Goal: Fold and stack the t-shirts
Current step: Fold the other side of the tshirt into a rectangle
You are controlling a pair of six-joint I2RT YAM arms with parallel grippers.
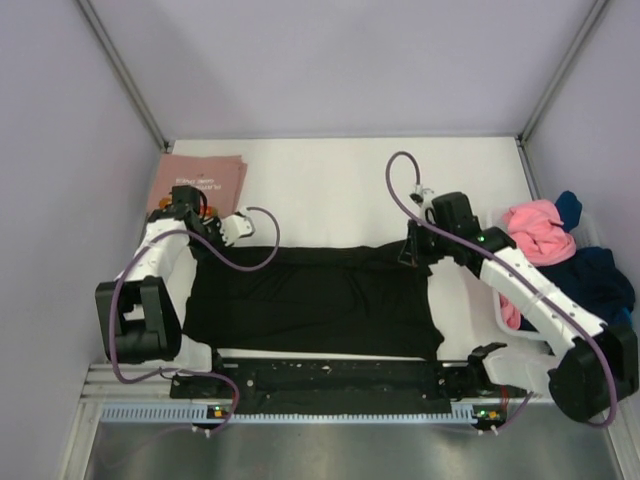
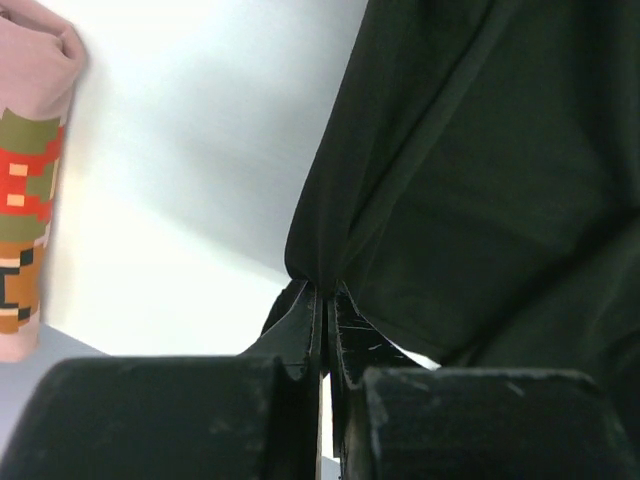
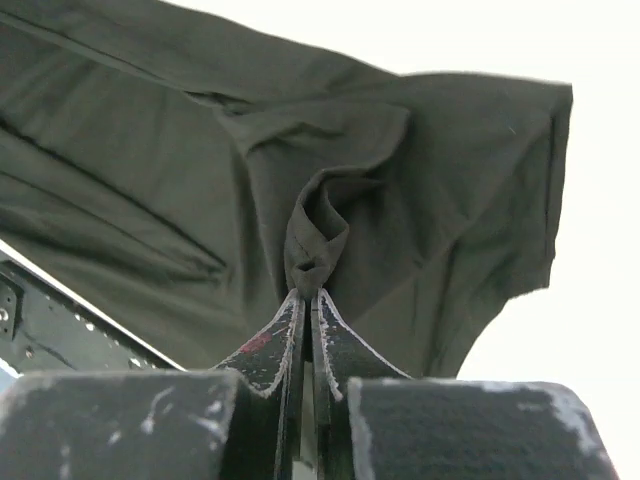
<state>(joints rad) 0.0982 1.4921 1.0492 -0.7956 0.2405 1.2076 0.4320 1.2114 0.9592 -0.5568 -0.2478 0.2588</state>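
- Cloth was held at both ends: your left gripper [image 2: 325,300] was clamped on the far-left corner of the black t-shirt [image 1: 320,300], and your right gripper [image 3: 305,300] on a bunched fold at its far-right corner.
- The shirt lay flat between your arms, long axis left to right, near hem toward you.
- You would likely have drawn that far edge straight toward you, both arms equally near.

A black t-shirt [image 1: 315,300] is being held spread across the middle of the table [image 1: 340,190], pinched up at both far corners, with a folded pink t-shirt [image 1: 200,182] bearing a pixel-cartoon print lying at the far left corner and a crumpled heap of pink, navy and blue t-shirts [image 1: 545,235] piled at the right edge.
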